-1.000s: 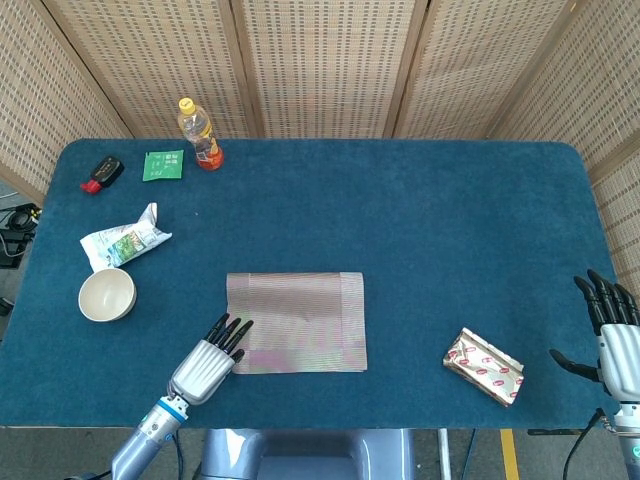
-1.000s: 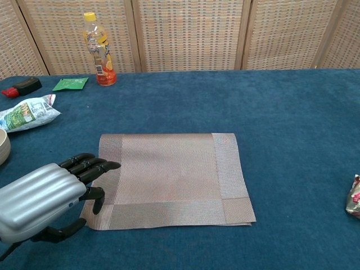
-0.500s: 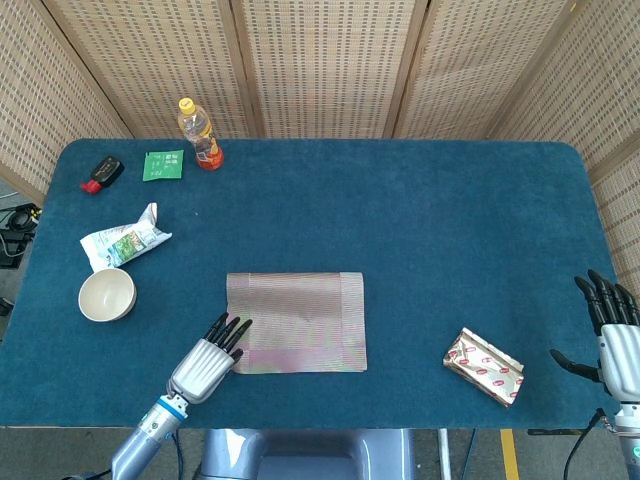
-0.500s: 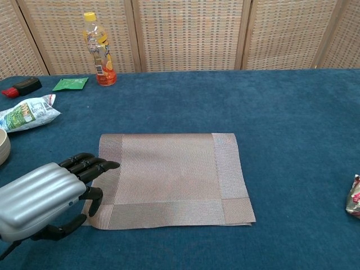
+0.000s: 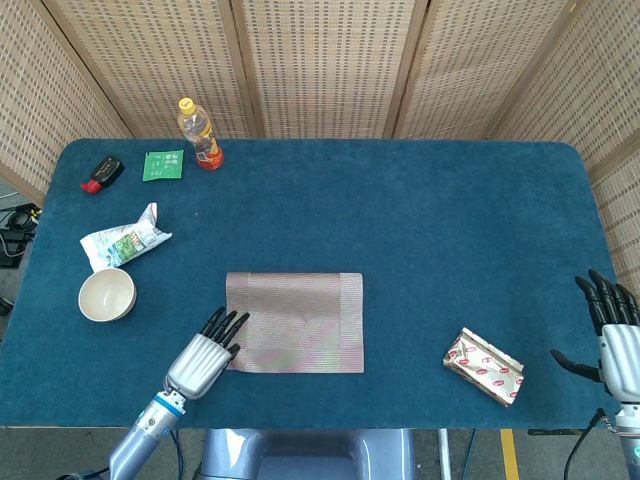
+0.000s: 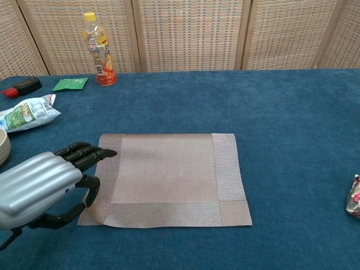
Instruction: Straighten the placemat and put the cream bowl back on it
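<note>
The woven tan placemat [image 5: 295, 322] [image 6: 169, 177] lies flat near the table's front edge, its sides roughly square to the table. My left hand [image 5: 205, 355] [image 6: 42, 185] is at its left border, fingers lying over the edge and thumb curled up against it, pinching the mat. The cream bowl [image 5: 106, 295] stands upright on the blue cloth to the left of the mat, apart from it; only its rim [image 6: 3, 146] shows in the chest view. My right hand [image 5: 612, 330] hovers at the table's far right edge, fingers spread and holding nothing.
A crumpled snack bag [image 5: 125, 243] lies just behind the bowl. A drink bottle [image 5: 200, 133], a green packet [image 5: 163, 165] and a red-black object [image 5: 102, 173] sit at the back left. A foil-wrapped pack [image 5: 484, 365] lies at the front right.
The left hand has moved up and leftward a little, pulling the placemat with it. The mat's near edge has flattened and now lies straighter. The right hand has not moved.
</note>
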You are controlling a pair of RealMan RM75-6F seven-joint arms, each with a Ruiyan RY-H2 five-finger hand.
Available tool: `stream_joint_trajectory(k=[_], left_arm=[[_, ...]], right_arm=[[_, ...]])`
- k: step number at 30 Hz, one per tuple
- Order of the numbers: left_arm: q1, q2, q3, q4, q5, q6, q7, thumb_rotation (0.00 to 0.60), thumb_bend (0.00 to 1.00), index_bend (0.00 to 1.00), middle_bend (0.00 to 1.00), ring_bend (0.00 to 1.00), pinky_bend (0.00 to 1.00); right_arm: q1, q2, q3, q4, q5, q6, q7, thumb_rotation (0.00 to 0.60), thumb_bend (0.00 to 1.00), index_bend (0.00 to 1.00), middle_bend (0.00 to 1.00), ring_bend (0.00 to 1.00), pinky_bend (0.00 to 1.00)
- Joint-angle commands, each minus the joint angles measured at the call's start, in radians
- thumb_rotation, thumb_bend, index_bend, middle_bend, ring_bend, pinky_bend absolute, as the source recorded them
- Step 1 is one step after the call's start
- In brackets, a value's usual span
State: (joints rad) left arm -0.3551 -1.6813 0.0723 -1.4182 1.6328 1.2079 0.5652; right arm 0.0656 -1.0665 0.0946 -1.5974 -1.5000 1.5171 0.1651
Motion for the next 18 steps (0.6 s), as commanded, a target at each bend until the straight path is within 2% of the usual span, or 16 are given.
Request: stream_joint_trajectory(k=[1,8,13,18], left_arm=[[-0.009,0.029,-0.021,-0.05,-0.001,0.012,0.007,0.6,0.52,0.65,0.0,0.0,0.0],[-0.038,0.086,-0.083,-0.155,-0.04,-0.001,0.038,0.6,0.51,0.65,0.0,0.0,0.0],[-0.091,0.13,-0.175,-0.217,-0.118,-0.052,0.075,0.6,0.51,0.66,0.0,0.0,0.0],[-0.177,0.158,-0.296,-0.208,-0.236,-0.134,0.098,0.6,0.51,0.66,0.0,0.0,0.0]], right_arm=[[0.0,0.0,0.0,0.0,0.001,0.0,0.0,0.6,0.09,0.01,0.0,0.0,0.0],[0.002,-0.004,0.006,0.008,0.016,-0.008,-0.007,0.6,0.09,0.01,0.0,0.0,0.0],[0.007,-0.01,0.014,0.017,0.037,-0.018,-0.022,0.6,0.09,0.01,0.0,0.0,0.0],[0.014,-0.022,0.023,0.033,0.064,-0.037,-0.043,0.6,0.09,0.01,0.0,0.0,0.0]])
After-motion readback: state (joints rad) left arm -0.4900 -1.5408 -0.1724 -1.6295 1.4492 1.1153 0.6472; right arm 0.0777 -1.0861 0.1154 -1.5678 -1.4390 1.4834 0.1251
